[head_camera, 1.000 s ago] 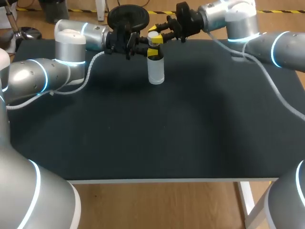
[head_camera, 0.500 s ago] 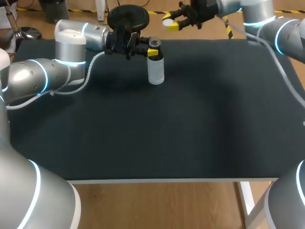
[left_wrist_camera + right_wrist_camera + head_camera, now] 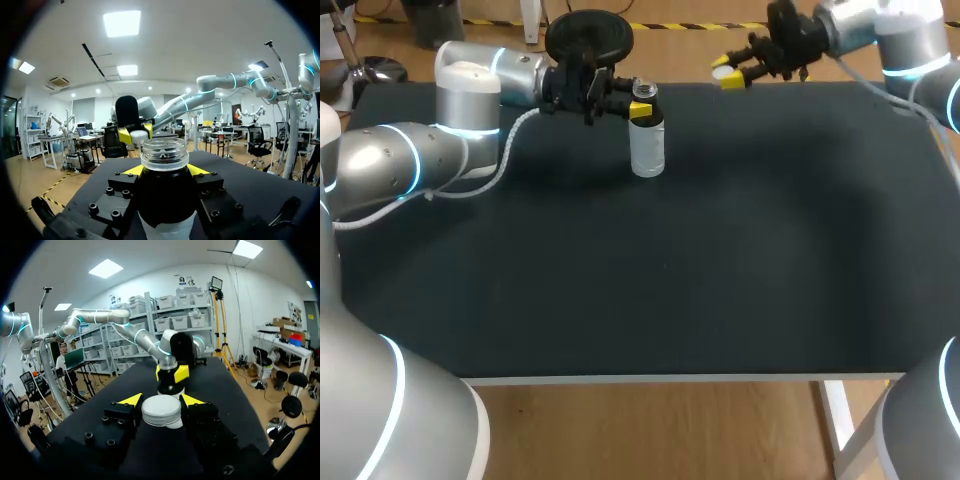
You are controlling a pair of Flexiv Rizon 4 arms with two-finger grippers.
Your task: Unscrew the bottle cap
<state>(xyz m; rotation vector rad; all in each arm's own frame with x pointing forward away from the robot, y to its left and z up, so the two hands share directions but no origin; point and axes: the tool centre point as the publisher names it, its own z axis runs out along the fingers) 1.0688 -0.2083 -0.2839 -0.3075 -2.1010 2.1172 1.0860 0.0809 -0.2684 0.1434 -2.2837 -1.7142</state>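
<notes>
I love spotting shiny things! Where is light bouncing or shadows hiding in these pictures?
Head view: the black table shows soft darker patches near the bottle. Left wrist view: the bottle's open rim glints in the left gripper. Right wrist view: the white cap gleams in the right gripper.

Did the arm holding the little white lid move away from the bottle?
Yes. The right gripper, shut on the round white plastic cap, has swung rightward, away from the clear plastic bottle, which stayed put.
</notes>
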